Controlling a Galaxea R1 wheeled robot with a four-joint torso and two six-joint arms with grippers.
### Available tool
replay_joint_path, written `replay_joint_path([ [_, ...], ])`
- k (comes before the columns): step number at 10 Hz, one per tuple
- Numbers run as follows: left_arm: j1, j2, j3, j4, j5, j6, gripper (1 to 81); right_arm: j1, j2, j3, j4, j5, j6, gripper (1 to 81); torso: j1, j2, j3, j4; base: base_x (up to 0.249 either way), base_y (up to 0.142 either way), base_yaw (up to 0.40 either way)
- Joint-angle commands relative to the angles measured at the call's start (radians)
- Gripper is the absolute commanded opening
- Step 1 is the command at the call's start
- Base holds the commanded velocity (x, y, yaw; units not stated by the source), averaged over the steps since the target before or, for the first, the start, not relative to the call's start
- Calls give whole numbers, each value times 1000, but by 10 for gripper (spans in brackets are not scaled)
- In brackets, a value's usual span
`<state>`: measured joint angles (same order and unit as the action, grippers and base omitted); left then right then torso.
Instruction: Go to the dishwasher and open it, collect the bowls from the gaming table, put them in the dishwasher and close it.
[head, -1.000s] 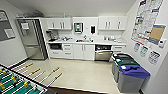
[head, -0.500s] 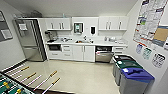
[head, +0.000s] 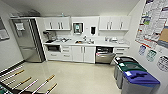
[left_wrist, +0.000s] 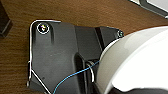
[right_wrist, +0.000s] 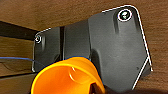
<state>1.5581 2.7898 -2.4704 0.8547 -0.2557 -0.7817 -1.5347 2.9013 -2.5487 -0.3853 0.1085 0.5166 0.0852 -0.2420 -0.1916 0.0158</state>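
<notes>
A pale glossy floor (head: 82, 75) runs to a far kitchenette with white cabinets (head: 83, 53) and a bench (head: 87, 44). The dishwasher (head: 104, 55) sits right of centre under it, door partly open. Bins (head: 136, 80) stand near right; foosball rods (head: 30, 83) near left. The view has crept slightly closer. Neither gripper's opening can be told.

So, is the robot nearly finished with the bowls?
Not nearly. Done: collecting the bowls. The dishwasher shows a dark strip above its steel front, so it is ajar. In hand: the robot faces the kitchen from beside the football-table rods, with floor between. Left: carrying the bowls over, loading them, closing up.
</notes>
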Motion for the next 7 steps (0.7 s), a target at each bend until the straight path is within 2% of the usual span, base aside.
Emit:
replay_joint_path([
  [1,-39,-16,7,14,10,4,10,47,-11,6,-3,-36,-3,10,0,0,0,0,201,0,0],
  [7,-39,-16,5,14,10,4,10,46,-12,4,-3,-36,-3,10,0,0,0,0,201,0,0],
])
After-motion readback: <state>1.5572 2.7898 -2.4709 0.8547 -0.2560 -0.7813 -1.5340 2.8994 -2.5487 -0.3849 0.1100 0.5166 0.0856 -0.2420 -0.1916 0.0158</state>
